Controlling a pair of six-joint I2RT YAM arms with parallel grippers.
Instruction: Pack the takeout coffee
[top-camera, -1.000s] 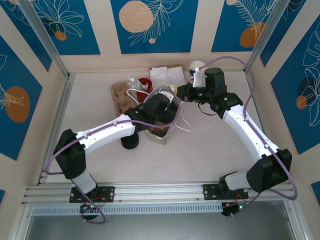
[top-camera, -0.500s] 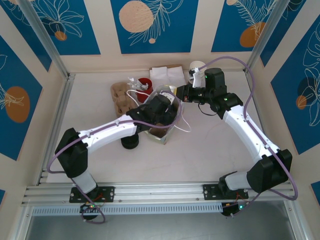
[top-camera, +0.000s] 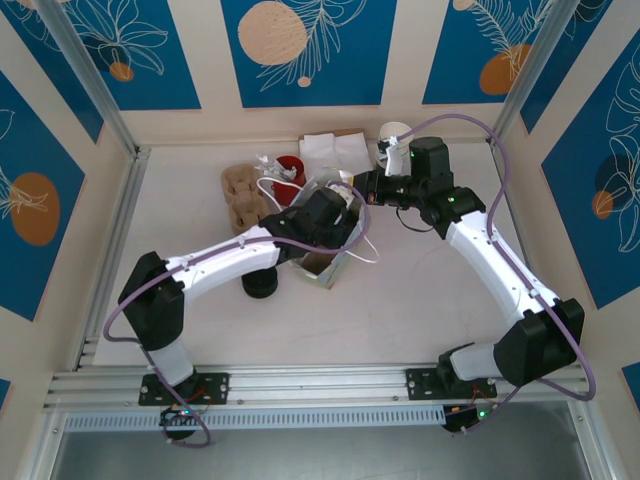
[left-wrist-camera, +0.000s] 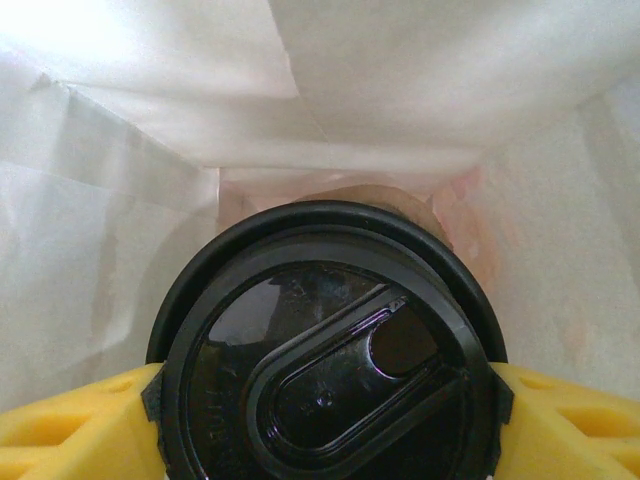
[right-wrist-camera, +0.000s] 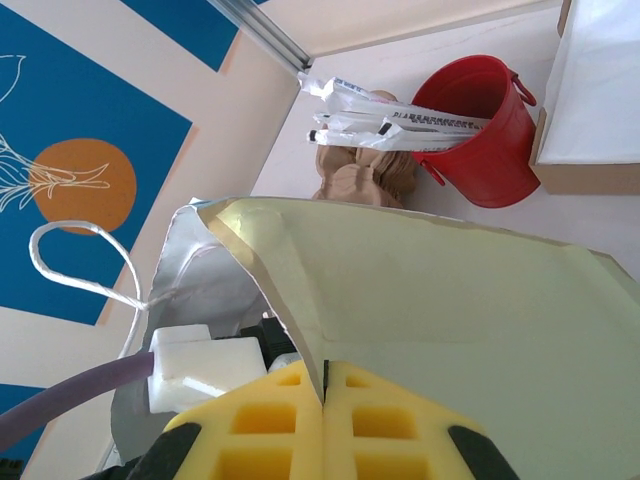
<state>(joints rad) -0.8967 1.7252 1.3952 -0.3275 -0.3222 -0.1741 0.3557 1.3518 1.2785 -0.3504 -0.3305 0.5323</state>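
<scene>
Count: one takeout coffee (left-wrist-camera: 325, 340), one bag (right-wrist-camera: 430, 300), one red bucket (right-wrist-camera: 480, 130), one cardboard cup carrier (top-camera: 242, 190), one low stack of black lids (top-camera: 260, 285), one stack of cream cups (top-camera: 393, 135), two arms.

- Coffee: black lid faces the left wrist camera, with the bag's white walls all round it. It sits inside the bag, near the middle of the table.
- Left gripper (left-wrist-camera: 325, 415): yellow fingers (left-wrist-camera: 80, 425) spread wide and pressed against opposite sides of the lid's rim, gripping the cup.
- Right gripper (right-wrist-camera: 325, 400): pads pressed together, pinching the bag's upper edge, which is pulled toward the cream cups.
- Bucket holds several wrapped utensils (right-wrist-camera: 400, 125); exact number unclear. It stands just beside the carrier.

Against a second ago: the left arm's wrist sits slightly further right over the bag mouth, and its elbow has swung right. The bag's white handle loop has shifted. The right arm is unchanged.
</scene>
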